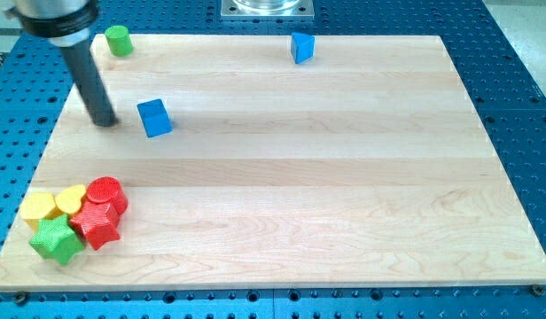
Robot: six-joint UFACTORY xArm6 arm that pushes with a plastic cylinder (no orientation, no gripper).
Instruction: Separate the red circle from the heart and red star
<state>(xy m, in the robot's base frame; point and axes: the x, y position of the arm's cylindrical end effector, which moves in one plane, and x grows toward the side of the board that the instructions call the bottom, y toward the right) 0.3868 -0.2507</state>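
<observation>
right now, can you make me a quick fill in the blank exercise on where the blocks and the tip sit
1. The red circle touches the red star and the yellow ___.
2. My tip stands to the view's left of a ___ block.
3. The green cylinder sits near the board's top ___ corner.
4. The green star lies to the view's ___ of the red star.

Missing words: heart; blue; left; left

Bright, even overhead light; blocks cast faint soft shadows on the wooden board [344, 177], which stays sharp, without glare.
</observation>
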